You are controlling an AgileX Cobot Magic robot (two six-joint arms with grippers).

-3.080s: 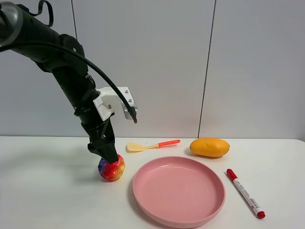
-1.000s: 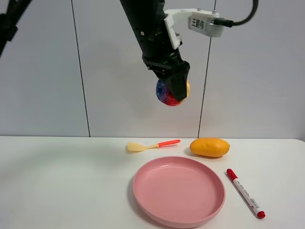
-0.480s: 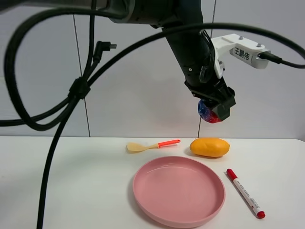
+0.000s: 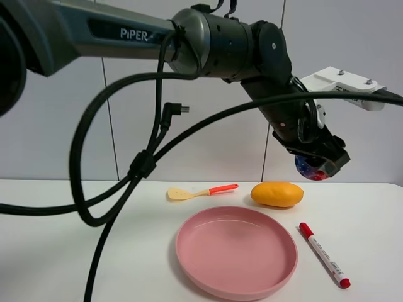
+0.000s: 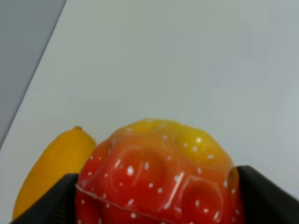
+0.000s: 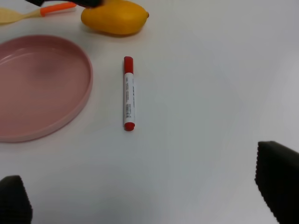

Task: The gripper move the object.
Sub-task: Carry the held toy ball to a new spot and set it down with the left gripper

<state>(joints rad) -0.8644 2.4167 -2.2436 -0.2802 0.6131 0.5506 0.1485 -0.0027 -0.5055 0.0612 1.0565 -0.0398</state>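
Observation:
My left gripper (image 4: 320, 167) is shut on the object (image 4: 308, 168), a rainbow-speckled apple-shaped ball, and holds it in the air above the table, just right of and above the mango (image 4: 277, 194). In the left wrist view the ball (image 5: 156, 175) fills the space between the black fingers (image 5: 268, 196), with the mango (image 5: 51, 165) to the left of it. My right gripper (image 6: 140, 198) is open and empty; its fingertips (image 6: 278, 179) hover high over the table's right part.
A pink plate (image 4: 236, 251) lies at the front centre, also in the right wrist view (image 6: 39, 86). A red-capped marker (image 4: 324, 255) lies right of it. A yellow spatula with an orange handle (image 4: 201, 191) lies behind the plate. Cables hang at the left.
My left gripper lifted the ball from the table's left, carried it high across, and has now moved further right and down to just past the mango.

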